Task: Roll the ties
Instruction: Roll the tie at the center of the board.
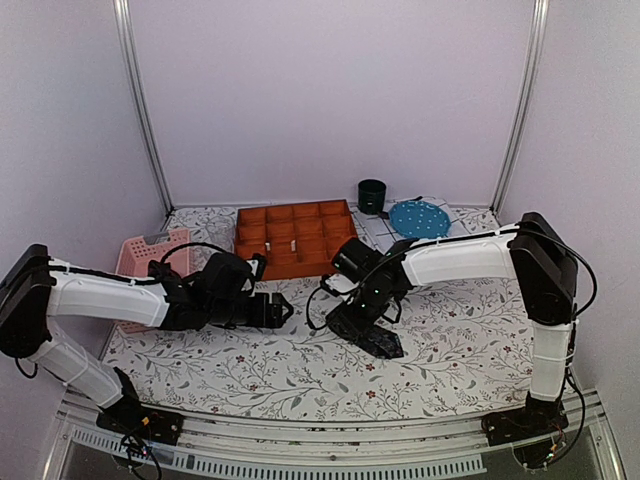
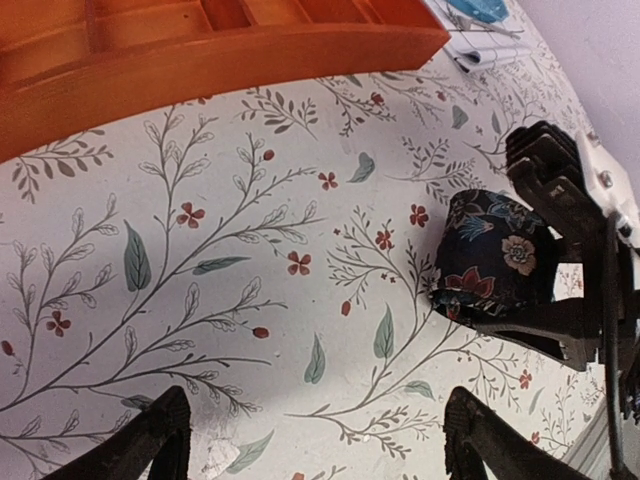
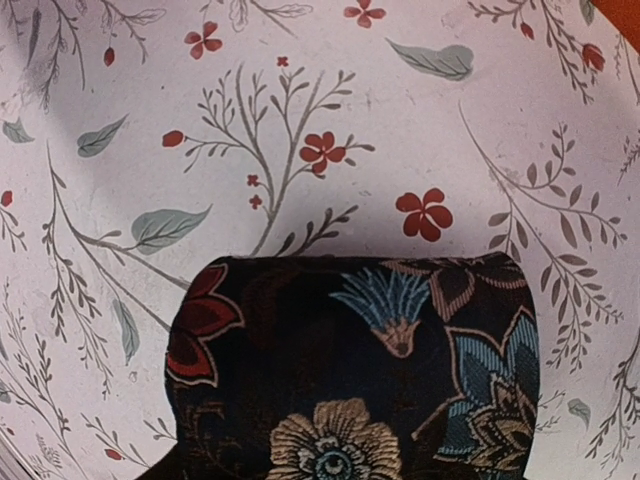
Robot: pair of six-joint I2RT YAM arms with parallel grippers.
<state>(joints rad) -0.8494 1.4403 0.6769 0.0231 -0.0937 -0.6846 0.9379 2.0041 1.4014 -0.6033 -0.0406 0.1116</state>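
Observation:
One tie (image 2: 488, 262) lies rolled into a short dark bundle with red, blue and cream flowers on the floral tablecloth. It fills the lower half of the right wrist view (image 3: 350, 370). In the top view the tie (image 1: 381, 343) sits right of centre, under the right arm's wrist. My right gripper (image 1: 368, 328) straddles the roll, with one black finger (image 2: 548, 170) against its far side and the other finger (image 2: 530, 325) against its near side. My left gripper (image 2: 320, 445) hovers low over bare cloth left of the roll, open, with nothing between its fingers. In the top view the left gripper (image 1: 284, 310) points right.
An orange compartment tray (image 1: 295, 238) stands behind both grippers; its front wall (image 2: 200, 60) shows in the left wrist view. A pink basket (image 1: 150, 252) sits at the far left. A dark cup (image 1: 372, 195) and a blue plate (image 1: 418, 217) stand at the back right.

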